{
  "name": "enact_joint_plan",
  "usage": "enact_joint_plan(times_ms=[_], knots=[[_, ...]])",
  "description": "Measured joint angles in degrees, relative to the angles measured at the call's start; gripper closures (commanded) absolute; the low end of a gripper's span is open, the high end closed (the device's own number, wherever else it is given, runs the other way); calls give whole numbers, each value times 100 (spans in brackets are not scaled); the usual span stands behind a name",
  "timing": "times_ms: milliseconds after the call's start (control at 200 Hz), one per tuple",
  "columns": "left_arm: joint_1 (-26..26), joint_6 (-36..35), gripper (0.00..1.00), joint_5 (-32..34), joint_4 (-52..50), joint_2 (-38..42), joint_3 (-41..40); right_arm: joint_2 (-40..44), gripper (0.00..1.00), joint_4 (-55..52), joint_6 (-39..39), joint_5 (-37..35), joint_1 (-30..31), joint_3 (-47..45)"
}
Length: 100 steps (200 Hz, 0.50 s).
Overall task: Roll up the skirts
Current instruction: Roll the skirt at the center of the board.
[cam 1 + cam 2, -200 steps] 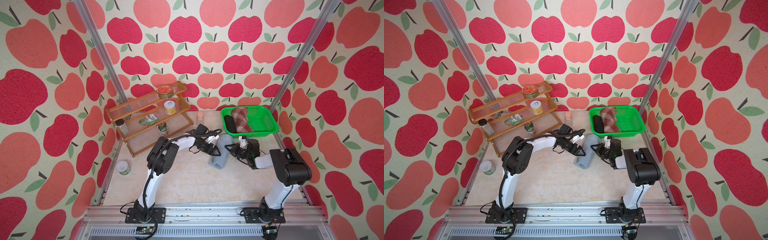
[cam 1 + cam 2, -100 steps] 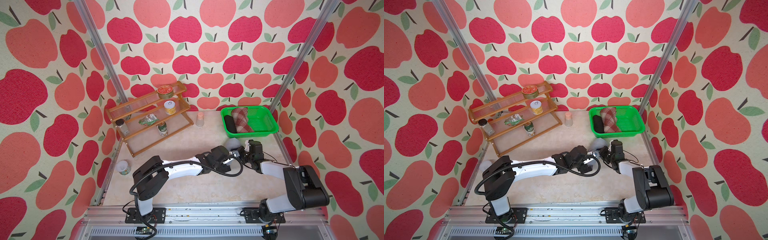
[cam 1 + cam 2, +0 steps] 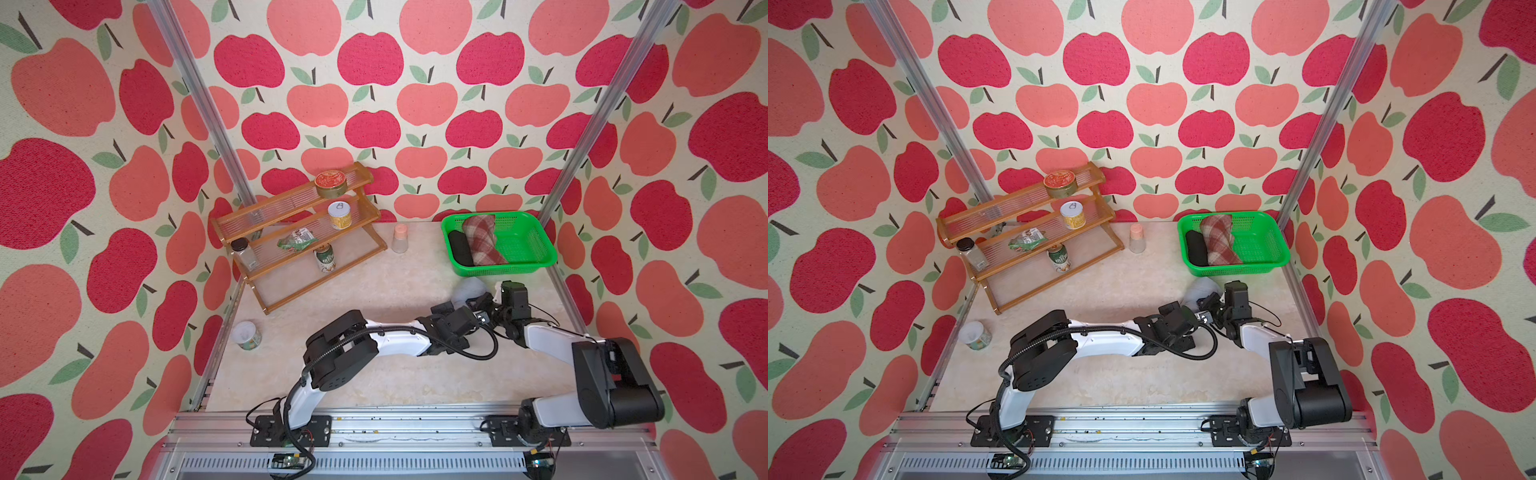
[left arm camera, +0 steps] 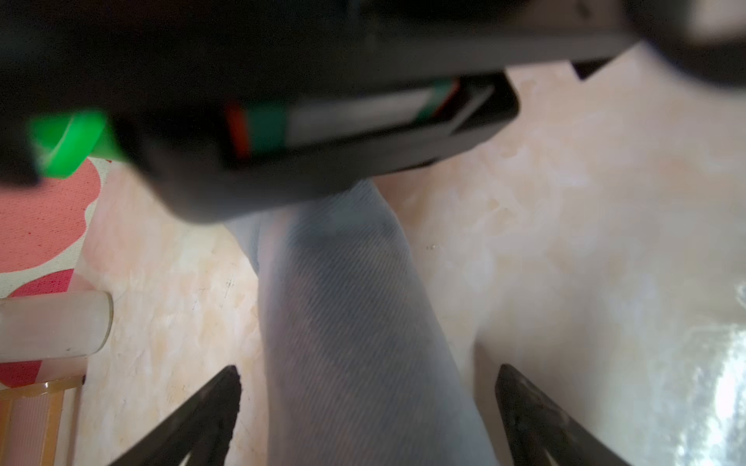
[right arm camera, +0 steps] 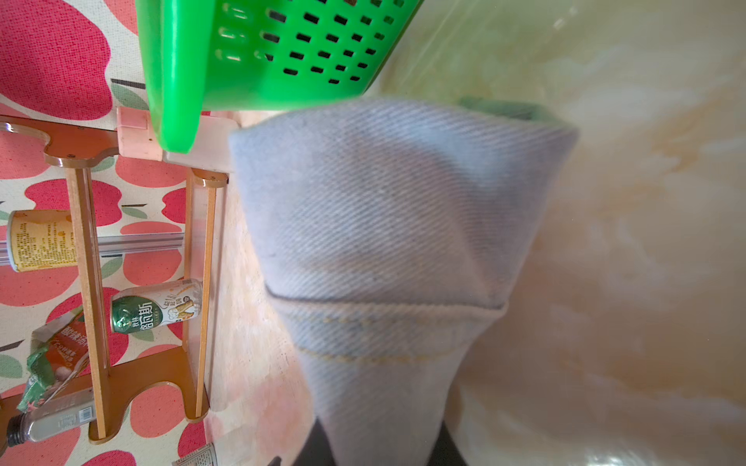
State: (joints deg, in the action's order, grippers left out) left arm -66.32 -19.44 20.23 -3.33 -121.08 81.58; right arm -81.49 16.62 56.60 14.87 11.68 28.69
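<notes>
In both top views the denim skirt (image 3: 468,289) showed only as a pale hump. The rest lay hidden under the left wrist (image 3: 451,326) and the right wrist (image 3: 513,299). In the left wrist view a blurred black housing (image 4: 242,60) blocked the skirt's far end, and the left fingers (image 4: 210,415) were cut off by the picture's edge. In the right wrist view the right fingers (image 5: 313,448) were mere dark slivers at the edge — the green basket (image 5: 181,80) hid part of a pink-capped bottle (image 5: 135,133).
</notes>
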Motion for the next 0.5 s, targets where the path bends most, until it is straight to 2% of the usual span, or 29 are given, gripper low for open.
enact_joint_plan(times_ms=[70, 130, 190, 290, 345, 380, 460, 500], knots=[[-22, 63, 2, 39, -146, -179, 229, -7, 100, 15, 0, -20, -68, 0], [-44, 111, 32, 33, -243, -280, 365, -4, 100, 24, -2, -20, -138, -11], [-59, 192, 55, 57, -271, -308, 402, -4, 100, 22, -17, -4, -184, -17], [-63, 195, 77, 151, -319, -308, 450, -4, 100, 17, -50, 72, -256, -24], [-63, 203, 84, 162, -339, -310, 483, -4, 100, 15, -68, 136, -315, -35], [-63, 208, 86, 157, -356, -310, 501, -4, 92, 15, -79, 175, -345, -44], [-52, 249, 87, 68, -348, -310, 505, -4, 55, 15, -144, 289, -426, -52], [-39, 321, 87, -26, -323, -310, 505, -4, 40, -2, -157, 337, -476, -55]])
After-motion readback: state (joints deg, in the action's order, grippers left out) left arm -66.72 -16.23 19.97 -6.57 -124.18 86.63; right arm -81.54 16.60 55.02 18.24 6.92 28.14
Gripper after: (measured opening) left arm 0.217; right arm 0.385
